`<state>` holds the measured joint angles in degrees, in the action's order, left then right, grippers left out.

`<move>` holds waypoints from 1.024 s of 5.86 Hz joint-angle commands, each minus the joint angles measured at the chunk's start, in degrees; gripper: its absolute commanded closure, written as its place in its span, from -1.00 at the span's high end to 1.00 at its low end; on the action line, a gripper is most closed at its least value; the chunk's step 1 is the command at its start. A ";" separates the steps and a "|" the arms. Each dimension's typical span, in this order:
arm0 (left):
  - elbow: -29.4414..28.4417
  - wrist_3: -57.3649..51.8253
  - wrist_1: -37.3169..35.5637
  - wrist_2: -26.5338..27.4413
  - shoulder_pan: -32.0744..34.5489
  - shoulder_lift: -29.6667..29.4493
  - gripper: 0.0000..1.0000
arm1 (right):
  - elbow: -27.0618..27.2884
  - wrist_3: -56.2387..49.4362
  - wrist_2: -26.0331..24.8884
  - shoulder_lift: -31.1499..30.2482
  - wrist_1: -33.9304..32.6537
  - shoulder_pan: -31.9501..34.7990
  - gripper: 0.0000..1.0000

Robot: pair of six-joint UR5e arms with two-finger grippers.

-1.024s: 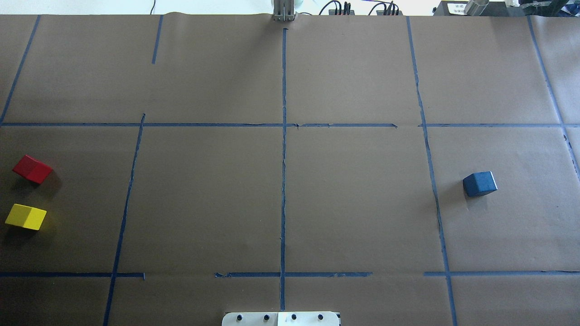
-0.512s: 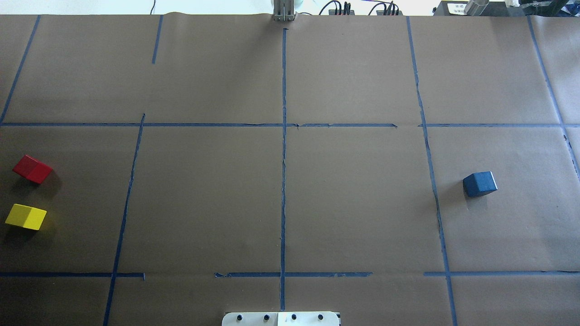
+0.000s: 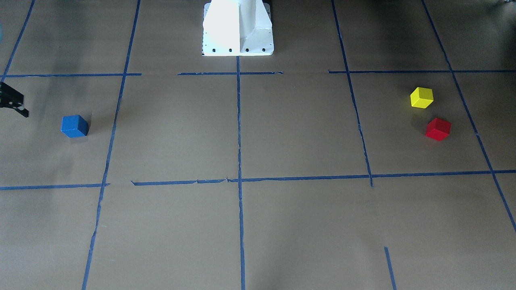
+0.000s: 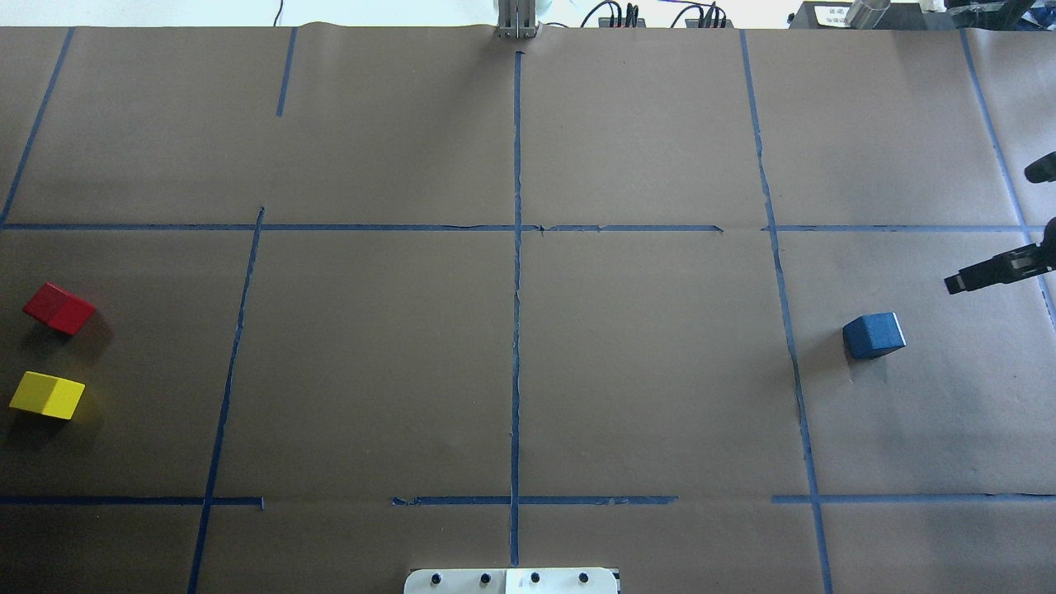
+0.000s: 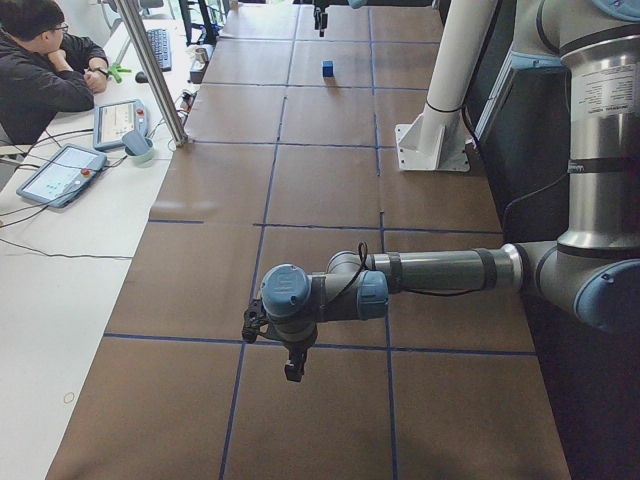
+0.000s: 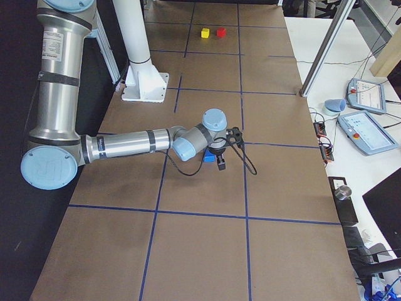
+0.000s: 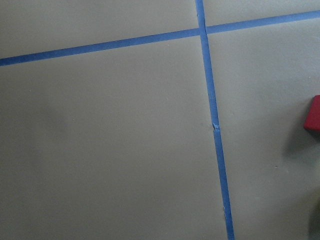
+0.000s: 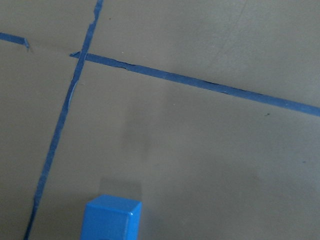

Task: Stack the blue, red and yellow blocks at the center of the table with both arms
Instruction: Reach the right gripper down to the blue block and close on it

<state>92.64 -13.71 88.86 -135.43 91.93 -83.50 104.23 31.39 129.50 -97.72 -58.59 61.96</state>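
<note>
Your right hand (image 6: 220, 164) hung near the blue block (image 4: 873, 335), open. Coming down crooked, it might have knocked the block away.

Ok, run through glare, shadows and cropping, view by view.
Front-facing: the white robot base is blown out. Overhead: washed-out strip along the top; the blue block throws a soft shadow. Left wrist: the red block is cropped by the frame edge. Right wrist: blue block cropped at the bottom, with a highlight on its edge.

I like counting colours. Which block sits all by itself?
The blue block, alone on the robot's right; the red block and yellow block sit together.
</note>
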 commanded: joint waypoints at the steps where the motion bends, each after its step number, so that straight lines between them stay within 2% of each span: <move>1: 0.09 0.00 0.00 -0.10 0.00 0.00 1.00 | -0.25 18.80 -5.74 2.78 3.48 -7.45 0.99; 2: 0.00 0.00 0.00 -0.10 0.00 0.00 1.00 | -0.69 20.19 -11.67 2.88 3.39 -11.99 0.99; 6: 0.00 0.00 0.00 -0.10 0.00 0.00 1.00 | -4.19 19.32 -13.48 2.09 3.39 -18.35 0.99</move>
<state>92.64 -13.71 88.86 -135.53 91.93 -83.50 101.29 50.69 116.31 -95.60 -55.18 45.28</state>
